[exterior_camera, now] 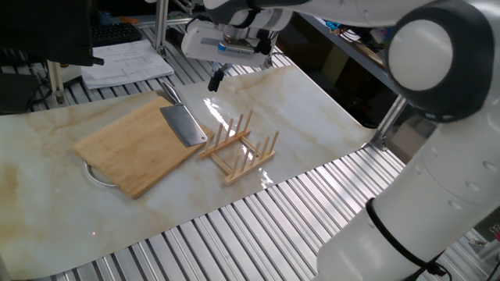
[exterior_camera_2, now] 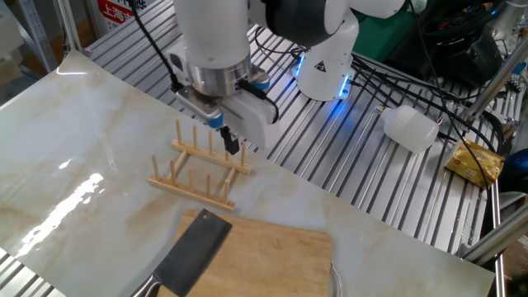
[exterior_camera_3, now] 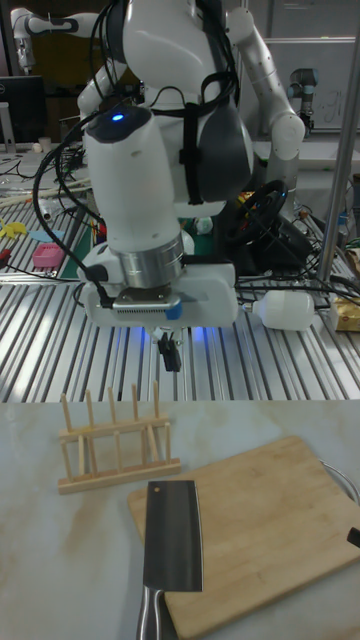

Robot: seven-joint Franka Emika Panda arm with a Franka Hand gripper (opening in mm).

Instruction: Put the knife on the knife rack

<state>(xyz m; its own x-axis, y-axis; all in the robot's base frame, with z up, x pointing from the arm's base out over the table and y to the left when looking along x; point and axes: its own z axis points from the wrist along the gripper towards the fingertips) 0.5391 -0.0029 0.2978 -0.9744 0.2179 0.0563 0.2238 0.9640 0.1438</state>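
Nearest in the tall fixed view, the knife [exterior_camera_3: 172,535] is lying flat, its broad blade across the far-left corner of the bamboo cutting board [exterior_camera_3: 270,515] and its handle overhanging the board's edge toward the camera. Nothing is touching it. Just behind it, on the marble-patterned table [exterior_camera_3: 60,560], the knife rack [exterior_camera_3: 112,439] is standing upright and empty, close to the board but apart from it.

Farther back, the gripper [exterior_camera_3: 170,354] is being held in the air behind and above the rack, well apart from the knife. The fingers are being kept together, with no gap visible between them and nothing held.

Trouble is to be expected at the pick-up: a flat, thin blade is being offered to two fingers, so a slip or a scrape along the board is likely unless the handle is taken. The light rack is also being left unanchored and could be pushed or tipped by a descending blade.
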